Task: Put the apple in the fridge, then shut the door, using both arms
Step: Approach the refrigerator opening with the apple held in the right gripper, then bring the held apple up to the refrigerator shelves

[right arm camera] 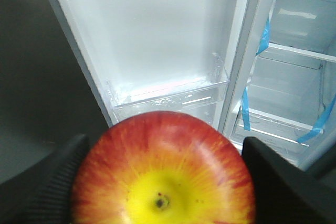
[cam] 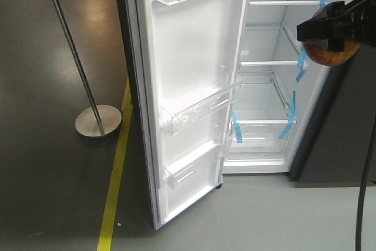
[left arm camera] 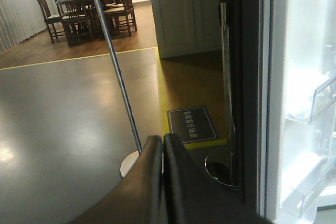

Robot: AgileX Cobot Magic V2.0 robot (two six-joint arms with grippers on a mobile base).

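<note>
Red-and-yellow round apple (right arm camera: 163, 166): clamped between the jaws of the black angular right gripper (right arm camera: 164, 187), held in the air before the open white interior of the tall dark grey fridge (cam: 258, 45), near its opened white-lined door (cam: 194, 57). Black left gripper (left arm camera: 163, 150): fingers pressed together, nothing held.

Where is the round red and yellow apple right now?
The round red-and-yellow apple is clamped in the robot's black right hand, at the front view's right edge, in front of the open dark grey fridge.
</note>
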